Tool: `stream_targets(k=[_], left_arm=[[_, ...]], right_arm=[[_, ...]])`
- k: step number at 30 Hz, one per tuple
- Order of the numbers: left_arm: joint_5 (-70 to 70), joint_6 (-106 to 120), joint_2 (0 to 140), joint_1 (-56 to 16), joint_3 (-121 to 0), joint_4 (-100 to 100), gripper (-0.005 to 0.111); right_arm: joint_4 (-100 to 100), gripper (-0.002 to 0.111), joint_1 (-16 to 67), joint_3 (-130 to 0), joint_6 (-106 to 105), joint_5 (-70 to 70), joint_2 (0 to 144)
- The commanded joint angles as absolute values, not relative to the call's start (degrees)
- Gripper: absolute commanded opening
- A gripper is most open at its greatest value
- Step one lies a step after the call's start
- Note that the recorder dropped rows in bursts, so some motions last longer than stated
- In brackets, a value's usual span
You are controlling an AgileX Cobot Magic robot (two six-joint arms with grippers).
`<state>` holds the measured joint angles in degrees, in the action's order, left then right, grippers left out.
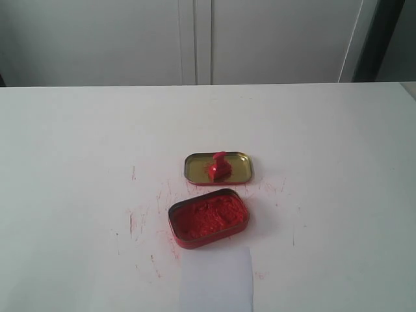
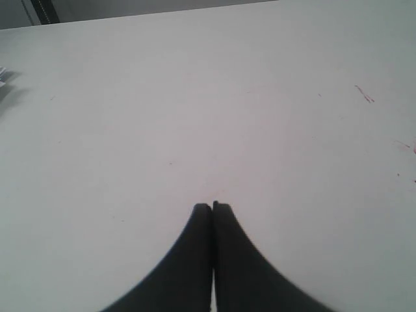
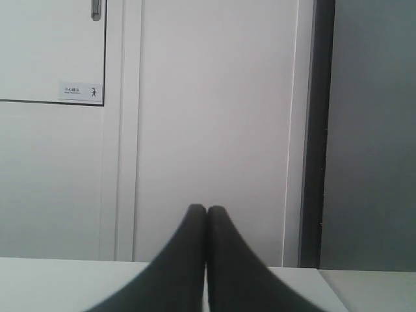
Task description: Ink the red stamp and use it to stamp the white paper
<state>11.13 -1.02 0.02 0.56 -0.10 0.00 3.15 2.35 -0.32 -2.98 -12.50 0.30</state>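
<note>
The red stamp (image 1: 220,167) stands upright inside a shallow gold-lined tin lid (image 1: 242,166) near the middle of the white table. Just in front of it an open rectangular red tin (image 1: 208,218) holds crumbly red ink paste. The white paper (image 1: 216,281) lies at the table's front edge, below the tin. Neither arm shows in the exterior view. My left gripper (image 2: 212,207) is shut with nothing in it, over bare table. My right gripper (image 3: 207,209) is shut and empty too, facing the wall beyond the table.
Red ink smears (image 1: 138,221) mark the table left of the tin, and faint ones (image 2: 364,95) show in the left wrist view. White cabinet doors (image 1: 195,39) stand behind the table's far edge. A dark vertical strip (image 3: 315,130) runs down the wall.
</note>
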Motion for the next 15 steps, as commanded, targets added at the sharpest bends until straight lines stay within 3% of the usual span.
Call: stream_targets(k=[1, 15], left_arm=[[11.1, -1.2, 0.0, 0.4, 0.0, -0.3, 0.0], [11.1, -1.2, 0.0, 0.4, 0.0, -0.3, 0.0]], right_arm=[[3.0, 0.0, 2.4, 0.0, -2.7, -13.4, 0.0], [3.0, 0.0, 2.4, -7.4, -2.9, -6.6, 5.1]])
